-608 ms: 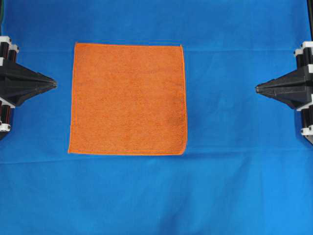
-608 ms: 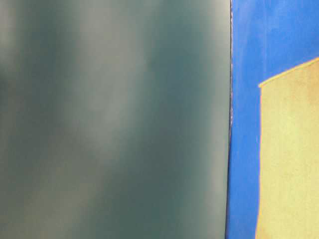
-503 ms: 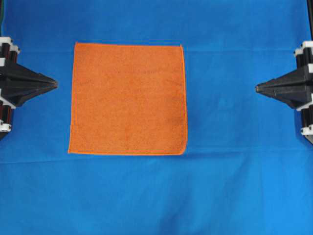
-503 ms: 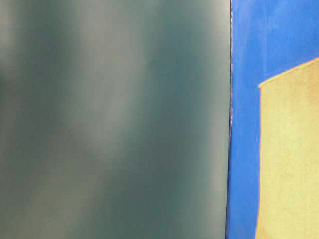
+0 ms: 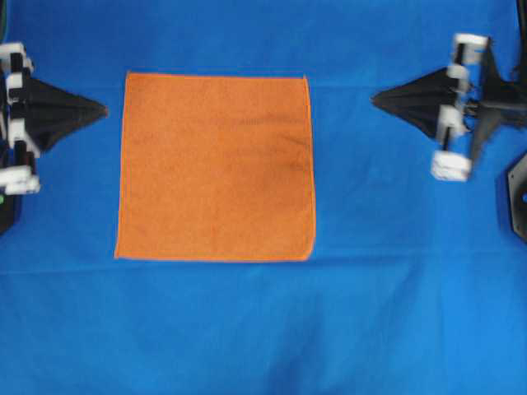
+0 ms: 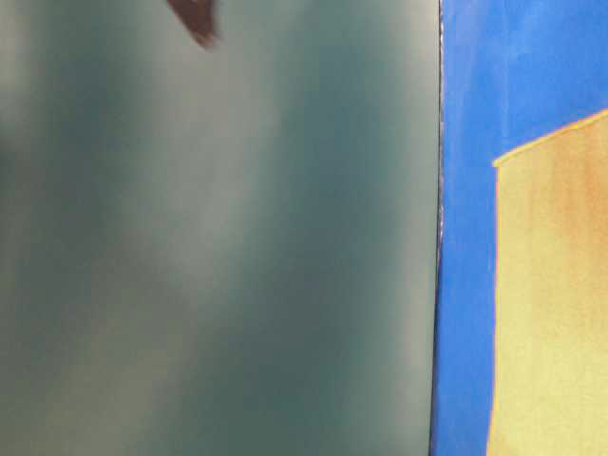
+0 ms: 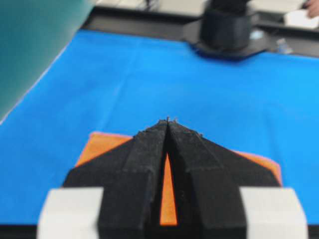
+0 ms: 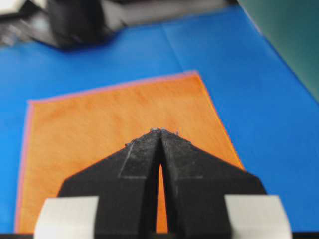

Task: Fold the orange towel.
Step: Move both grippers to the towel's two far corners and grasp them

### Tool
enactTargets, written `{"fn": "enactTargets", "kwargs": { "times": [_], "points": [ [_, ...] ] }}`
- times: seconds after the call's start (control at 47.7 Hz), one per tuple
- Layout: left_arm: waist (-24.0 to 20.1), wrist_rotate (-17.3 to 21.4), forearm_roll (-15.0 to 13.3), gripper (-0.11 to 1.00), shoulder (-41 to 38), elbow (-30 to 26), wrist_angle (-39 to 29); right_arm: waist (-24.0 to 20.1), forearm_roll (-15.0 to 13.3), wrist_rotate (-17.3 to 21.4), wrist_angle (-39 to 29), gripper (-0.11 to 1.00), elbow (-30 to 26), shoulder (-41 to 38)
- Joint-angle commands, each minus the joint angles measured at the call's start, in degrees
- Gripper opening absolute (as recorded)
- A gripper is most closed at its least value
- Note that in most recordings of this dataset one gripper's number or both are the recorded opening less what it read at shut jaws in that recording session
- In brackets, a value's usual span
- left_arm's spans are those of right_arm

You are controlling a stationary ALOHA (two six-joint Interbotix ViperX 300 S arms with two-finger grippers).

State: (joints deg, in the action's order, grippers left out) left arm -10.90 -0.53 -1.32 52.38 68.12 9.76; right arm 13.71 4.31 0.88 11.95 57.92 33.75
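A large blue cloth [image 5: 247, 329] covers the whole table, smooth apart from a faint crease line running left to right under the near hem of the towel. On it, left of centre, the square bright orange microfibre towel [image 5: 216, 167] lies fully flat and unfolded, its thin stitched hem visible on all four sides, exactly where it lay half a second earlier. What has changed is the arms: both have left their resting poses at the table's side edges. The black right gripper [image 5: 377, 99] has swung toward the far side and well inward, now pointing at the towel's far right corner but clearly apart from it; the black left gripper [image 5: 104, 109] has also shifted far and slightly inward, its tip just beside the towel's far left edge. Both sets of jaws are pressed together, holding nothing. This looks like the opening approach: no fold has begun, and the jaws would have to spread before either far corner could be pinched.
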Motion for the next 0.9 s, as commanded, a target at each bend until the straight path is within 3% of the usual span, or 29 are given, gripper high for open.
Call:
{"fn": "enactTargets", "kwargs": {
  "times": [0.0, 0.084, 0.231, 0.293, 0.377, 0.44, 0.503, 0.88],
  "points": [
    [-2.37, -0.09, -0.18, 0.01, -2.29, -0.35, 0.26, 2.29, 0.62, 0.09, -0.35, 0.00, -3.08, -4.22],
    [-5.19, -0.18, -0.18, 0.09, -5.27, 0.09, 0.79, 4.66, 1.05, 0.09, -1.93, 0.00, -5.54, -9.14],
    [-10.99, -0.18, -0.26, 0.49, -11.51, 0.62, 2.20, 7.65, 1.05, 0.00, -4.13, 0.03, -9.67, -16.96],
    [-13.18, -0.18, -0.26, 0.69, -14.41, 0.79, 3.25, 8.96, 1.05, -0.09, -4.22, 0.13, -11.16, -20.74],
    [-15.91, -0.18, -0.26, 0.87, -18.63, 0.97, 5.19, 10.37, 1.05, -0.09, -3.69, 0.37, -12.48, -24.87],
    [-17.58, -0.18, -0.26, 0.89, -22.24, 1.14, 7.12, 11.25, 1.05, -0.18, -2.64, 0.51, -13.18, -27.86],
    [-19.34, -0.18, -0.26, 0.89, -26.63, 1.32, 9.49, 11.95, 0.97, -0.26, -1.41, 0.57, -13.80, -30.50],
    [-24.17, -0.09, -0.26, 0.89, -45.44, 0.00, 18.19, 14.33, 0.88, -0.35, 2.46, 0.55, -16.35, -42.63]
  ]
}}
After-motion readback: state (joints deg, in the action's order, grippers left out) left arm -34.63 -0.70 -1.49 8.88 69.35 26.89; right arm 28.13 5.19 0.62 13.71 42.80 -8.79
